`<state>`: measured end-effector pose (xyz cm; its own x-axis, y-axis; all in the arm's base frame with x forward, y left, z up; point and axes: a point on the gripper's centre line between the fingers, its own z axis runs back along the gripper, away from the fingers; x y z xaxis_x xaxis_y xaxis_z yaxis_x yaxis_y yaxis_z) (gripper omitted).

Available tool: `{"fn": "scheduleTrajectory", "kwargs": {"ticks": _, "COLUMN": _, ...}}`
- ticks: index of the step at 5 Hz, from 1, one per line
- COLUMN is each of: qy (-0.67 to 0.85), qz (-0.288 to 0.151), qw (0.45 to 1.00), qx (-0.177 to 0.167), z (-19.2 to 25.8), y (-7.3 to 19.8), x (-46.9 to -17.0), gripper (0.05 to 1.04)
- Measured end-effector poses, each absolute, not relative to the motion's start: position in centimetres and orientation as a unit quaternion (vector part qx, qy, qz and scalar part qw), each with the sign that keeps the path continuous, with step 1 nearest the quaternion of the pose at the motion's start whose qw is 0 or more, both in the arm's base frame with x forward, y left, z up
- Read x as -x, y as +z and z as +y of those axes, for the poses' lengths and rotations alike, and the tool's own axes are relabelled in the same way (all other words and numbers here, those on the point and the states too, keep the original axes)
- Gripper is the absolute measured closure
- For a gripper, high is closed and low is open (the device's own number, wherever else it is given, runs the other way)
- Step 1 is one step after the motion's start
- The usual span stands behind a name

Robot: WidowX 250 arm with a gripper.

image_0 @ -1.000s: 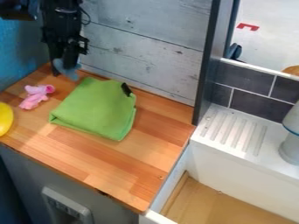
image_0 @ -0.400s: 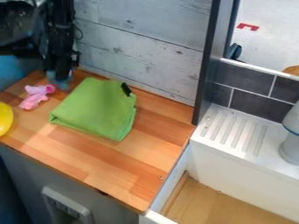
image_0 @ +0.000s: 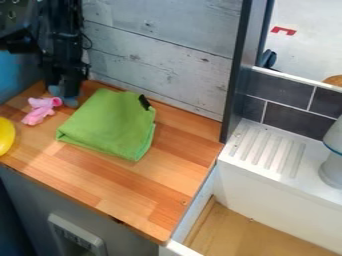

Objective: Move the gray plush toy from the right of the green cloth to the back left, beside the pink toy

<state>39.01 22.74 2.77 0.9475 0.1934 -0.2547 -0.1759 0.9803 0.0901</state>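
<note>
One black two-finger gripper (image_0: 63, 97) is being seen in the upper left of the frame, hung low over the back corner of a pale brown striped wooden worktop (image_0: 127, 185). Right at its tip, a small blue-grey rounded piece (image_0: 70, 102) is being shown; whether it is being gripped cannot be told, but the gripper is being opened. Just left of that tip, a small pink soft-looking toy (image_0: 40, 111) is being displayed, laid on the wood. To the right, a folded bright green cloth (image_0: 110, 125) is being supported by the worktop, its upper right corner being marked by a short black strip (image_0: 144, 102). At the left edge, a smooth yellow rounded object (image_0: 5, 136) is being cut off by the frame.

Behind it all, the worktop is being backed by a whitewashed plank wall (image_0: 160, 55), bordered on its right by a tall dark post (image_0: 237, 70). Over on the right, a white ridged ledge (image_0: 270, 150) is being overlooked by dark grey tiles (image_0: 280, 92), and a pale rounded object with a blue line (image_0: 332, 167) is being carried at its far end.
</note>
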Motion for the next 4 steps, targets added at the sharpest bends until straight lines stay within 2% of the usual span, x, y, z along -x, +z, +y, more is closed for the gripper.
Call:
{"fn": "scheduleTrajectory", "kwargs": {"ticks": 1, "qy": 0.091, "qz": 0.122, "qw": 0.988, "qx": -0.038, "z": 22.4, "y": 3.6, "x": -38.4, "gripper": 0.078}}
{"fn": "scheduleTrajectory", "kwargs": {"ticks": 2, "qy": 0.084, "qz": 0.078, "qw": 0.991, "qx": -0.062, "z": 21.6, "y": 7.3, "x": -38.0, "gripper": 0.077}}
{"fn": "scheduleTrajectory", "kwargs": {"ticks": 3, "qy": 0.054, "qz": 0.067, "qw": 0.993, "qx": -0.076, "z": 19.0, "y": 9.1, "x": -37.2, "gripper": 0.081}}
{"fn": "scheduleTrajectory", "kwargs": {"ticks": 4, "qy": 0.032, "qz": 0.057, "qw": 0.997, "qx": -0.051, "z": 15.6, "y": 10.1, "x": -35.6, "gripper": 0.081}}
